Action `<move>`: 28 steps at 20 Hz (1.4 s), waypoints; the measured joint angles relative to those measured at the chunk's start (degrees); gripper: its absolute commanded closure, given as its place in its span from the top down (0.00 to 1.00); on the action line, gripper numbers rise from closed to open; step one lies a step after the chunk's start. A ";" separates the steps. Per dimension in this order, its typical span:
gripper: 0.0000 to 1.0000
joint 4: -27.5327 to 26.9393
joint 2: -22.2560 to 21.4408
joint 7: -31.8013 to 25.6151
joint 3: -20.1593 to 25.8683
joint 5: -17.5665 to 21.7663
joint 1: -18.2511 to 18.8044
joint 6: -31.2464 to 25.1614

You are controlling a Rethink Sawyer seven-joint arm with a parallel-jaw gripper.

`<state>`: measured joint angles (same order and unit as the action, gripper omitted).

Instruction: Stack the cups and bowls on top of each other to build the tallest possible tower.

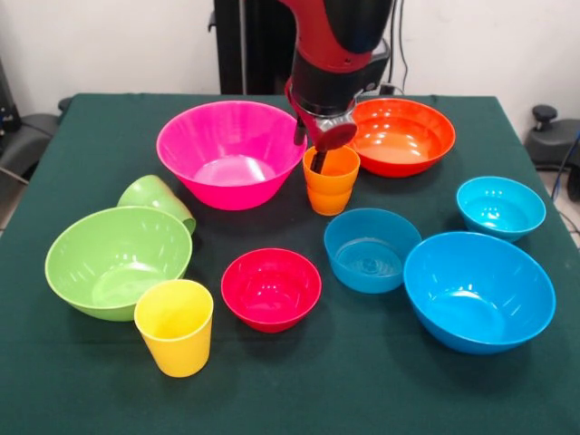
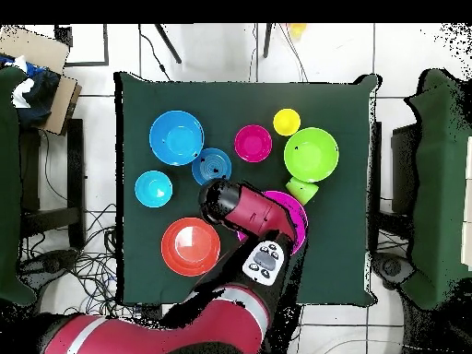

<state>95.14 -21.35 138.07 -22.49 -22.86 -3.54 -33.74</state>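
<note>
My gripper [image 1: 319, 154] reaches down into the mouth of the two nested upright orange cups [image 1: 331, 179], which stand between the large pink bowl [image 1: 231, 154] and the orange bowl [image 1: 401, 136]. The green cup [image 1: 156, 198] lies on its side against the light green bowl [image 1: 118, 261]. The yellow cup [image 1: 175, 326] stands upright in front of that bowl. A red bowl [image 1: 271, 288], a small blue bowl [image 1: 372, 249], a small cyan bowl [image 1: 500, 207] and a large blue bowl [image 1: 478, 290] sit apart. In the overhead view my arm [image 2: 241, 210] hides the orange cups and part of the pink bowl [image 2: 297, 210].
Everything rests on a dark green tablecloth [image 1: 91, 118] covering a square table [image 2: 138, 101]. Only the orange cups are stacked. Black equipment stands at both sides of the table [image 2: 442, 184], and cables lie on the floor beside it [image 2: 83, 267].
</note>
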 measured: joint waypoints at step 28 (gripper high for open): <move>1.00 3.22 -3.20 2.57 -2.93 -2.93 -1.19 -0.01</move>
<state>98.36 -24.56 140.64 -25.43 -25.79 -4.73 -33.75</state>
